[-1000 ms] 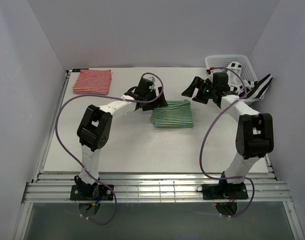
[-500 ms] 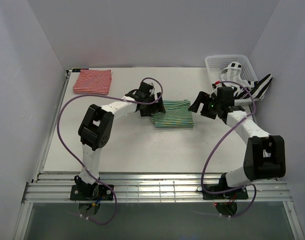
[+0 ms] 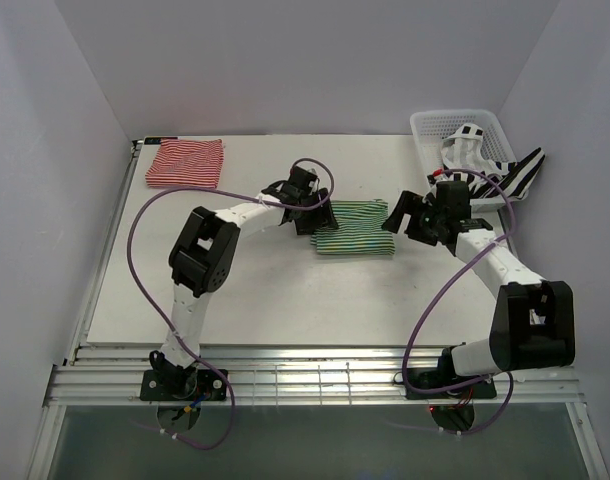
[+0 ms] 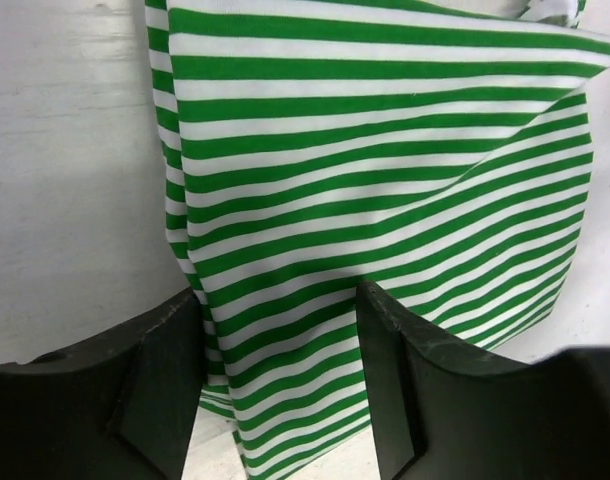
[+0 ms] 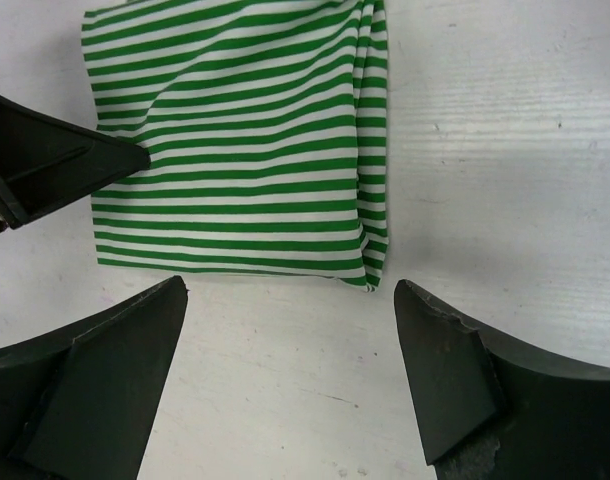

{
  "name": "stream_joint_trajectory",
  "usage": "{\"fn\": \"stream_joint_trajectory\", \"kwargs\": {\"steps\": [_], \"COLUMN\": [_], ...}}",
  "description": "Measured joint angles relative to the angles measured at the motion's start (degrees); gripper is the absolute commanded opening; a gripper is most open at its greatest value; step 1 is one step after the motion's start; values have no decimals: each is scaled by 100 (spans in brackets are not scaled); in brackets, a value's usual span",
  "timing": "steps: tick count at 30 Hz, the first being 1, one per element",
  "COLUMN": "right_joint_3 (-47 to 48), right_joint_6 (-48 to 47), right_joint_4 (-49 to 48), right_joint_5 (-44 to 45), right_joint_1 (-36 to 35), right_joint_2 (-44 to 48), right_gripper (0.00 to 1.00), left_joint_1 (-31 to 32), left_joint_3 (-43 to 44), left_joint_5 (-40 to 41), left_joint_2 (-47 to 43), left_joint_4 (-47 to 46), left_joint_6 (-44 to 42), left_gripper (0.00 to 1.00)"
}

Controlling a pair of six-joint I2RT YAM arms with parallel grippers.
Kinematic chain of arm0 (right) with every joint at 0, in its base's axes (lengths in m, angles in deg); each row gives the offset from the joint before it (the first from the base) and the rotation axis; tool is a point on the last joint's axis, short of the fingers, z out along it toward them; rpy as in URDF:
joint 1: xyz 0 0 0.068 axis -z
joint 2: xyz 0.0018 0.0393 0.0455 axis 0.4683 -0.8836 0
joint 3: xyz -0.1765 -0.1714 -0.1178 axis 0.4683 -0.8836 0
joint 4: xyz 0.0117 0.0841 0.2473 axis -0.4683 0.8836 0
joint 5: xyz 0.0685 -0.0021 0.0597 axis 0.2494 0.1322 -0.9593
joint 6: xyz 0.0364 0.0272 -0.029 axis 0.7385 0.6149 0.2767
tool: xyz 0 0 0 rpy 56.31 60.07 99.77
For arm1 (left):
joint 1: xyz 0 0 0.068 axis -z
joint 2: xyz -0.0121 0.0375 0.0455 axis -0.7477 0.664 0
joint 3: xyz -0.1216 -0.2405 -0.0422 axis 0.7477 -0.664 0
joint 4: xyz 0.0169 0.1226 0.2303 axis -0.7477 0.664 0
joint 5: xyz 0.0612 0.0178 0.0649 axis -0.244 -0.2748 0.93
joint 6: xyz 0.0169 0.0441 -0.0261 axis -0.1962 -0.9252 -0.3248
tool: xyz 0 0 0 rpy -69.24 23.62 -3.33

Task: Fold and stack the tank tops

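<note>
The green-and-white tank top (image 3: 353, 228) lies folded mid-table. My left gripper (image 3: 313, 213) is at its left edge, jaws open, with the cloth's edge (image 4: 315, 180) lying between the two fingers (image 4: 385, 350). My right gripper (image 3: 397, 215) is open and empty just off the top's right edge, over bare table; the top (image 5: 235, 150) fills the upper part of the right wrist view. The red-and-white top (image 3: 185, 163) lies folded at the far left corner. The black-and-white top (image 3: 500, 172) hangs unfolded over the basket's rim.
The white lattice basket (image 3: 435, 122) stands at the far right corner, close behind the right arm. The table's front edge (image 3: 315, 345) and metal rails lie near the arm bases. The left gripper's finger (image 5: 55, 160) shows in the right wrist view.
My right gripper has swung away from the basket and down to the green top's right edge. My left gripper has slid right onto the top's left edge.
</note>
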Motion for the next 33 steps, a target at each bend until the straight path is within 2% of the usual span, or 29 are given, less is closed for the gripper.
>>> {"fn": "stream_joint_trajectory", "kwargs": {"steps": [9, 14, 15, 16, 18, 25, 28, 33], "right_joint_3": [-164, -387, -431, -470, -529, -638, -664, -667], "right_joint_6": [-11, -70, -79, -87, -96, -249, -389, -699], "right_joint_4": [57, 118, 127, 136, 142, 184, 234, 267], "right_joint_5": [177, 297, 310, 323, 358, 470, 518, 623], "right_joint_1": [101, 179, 199, 208, 240, 369, 398, 417], "right_joint_2": [46, 221, 258, 295, 369, 621, 730, 973], "right_gripper": [90, 90, 90, 90, 90, 90, 90, 90], "left_joint_1": [306, 455, 483, 509, 551, 678, 761, 629], "left_joint_3": [739, 1220, 1335, 1440, 1598, 1674, 1320, 133], "left_joint_5": [520, 883, 960, 1023, 1126, 1617, 2039, 2597], "left_joint_2": [551, 881, 957, 1025, 1123, 1102, 859, 57], "left_joint_4": [136, 293, 330, 365, 426, 498, 295, 9], "left_joint_6": [92, 125, 125, 122, 116, -208, -796, -2328], "left_gripper": [55, 32, 25, 13, 0, 0, 0, 0]}}
